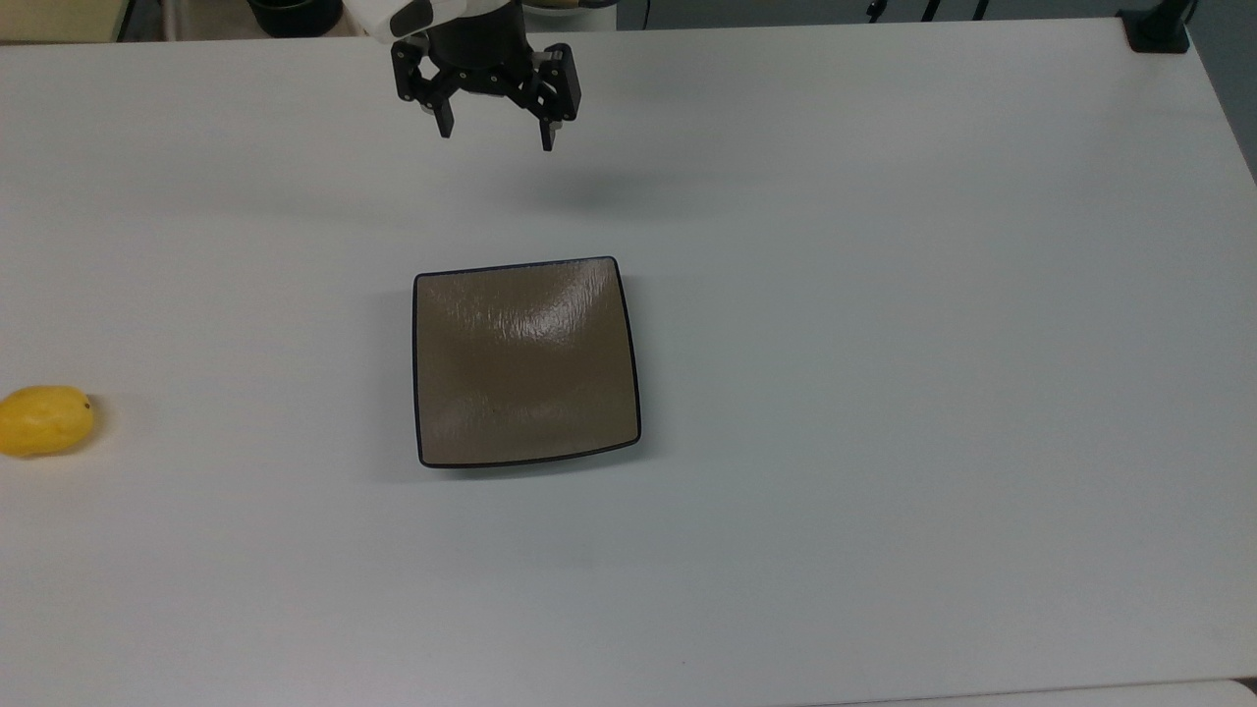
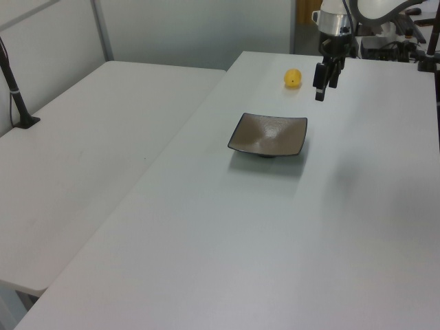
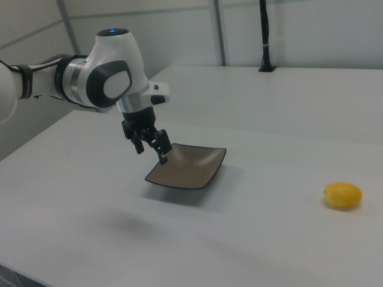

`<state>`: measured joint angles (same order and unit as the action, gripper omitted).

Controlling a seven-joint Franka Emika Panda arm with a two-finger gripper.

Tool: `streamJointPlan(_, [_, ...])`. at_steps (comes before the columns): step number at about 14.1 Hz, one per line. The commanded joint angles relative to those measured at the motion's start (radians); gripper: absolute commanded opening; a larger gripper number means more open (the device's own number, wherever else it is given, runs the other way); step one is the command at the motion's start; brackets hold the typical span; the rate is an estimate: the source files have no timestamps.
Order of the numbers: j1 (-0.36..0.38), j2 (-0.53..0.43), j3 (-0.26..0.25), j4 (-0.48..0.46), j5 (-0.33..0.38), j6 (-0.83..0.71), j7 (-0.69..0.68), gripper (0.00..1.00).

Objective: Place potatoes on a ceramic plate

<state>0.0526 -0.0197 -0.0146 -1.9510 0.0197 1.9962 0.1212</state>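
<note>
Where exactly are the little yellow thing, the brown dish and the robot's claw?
small yellow oval potato (image 1: 44, 420): top view, middle of its skin.
square glossy brown ceramic plate (image 1: 526, 361): top view, bare dished centre.
black two-finger gripper (image 1: 497, 135): top view, between its open fingertips.

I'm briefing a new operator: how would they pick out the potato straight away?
Start at the white table and find the square brown plate at its middle. In the top view, look far to the plate's left edge: the potato is the small, bright-yellow oval lying alone there.
</note>
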Motion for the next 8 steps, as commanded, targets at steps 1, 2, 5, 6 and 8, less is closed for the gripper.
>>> streamJointPlan(1, [-0.013,0.000,-0.002,0.006,0.003,0.009,-0.028,1.00])
streamJointPlan(2, [-0.013,0.000,-0.002,0.006,0.003,0.009,-0.026,1.00])
streamJointPlan(5, [-0.013,0.000,-0.002,0.007,0.003,0.009,-0.026,1.00])
streamJointPlan(6, [-0.013,0.000,-0.002,0.007,0.003,0.009,-0.025,1.00])
streamJointPlan(8, [-0.013,0.000,-0.002,0.007,0.003,0.013,-0.022,1.00])
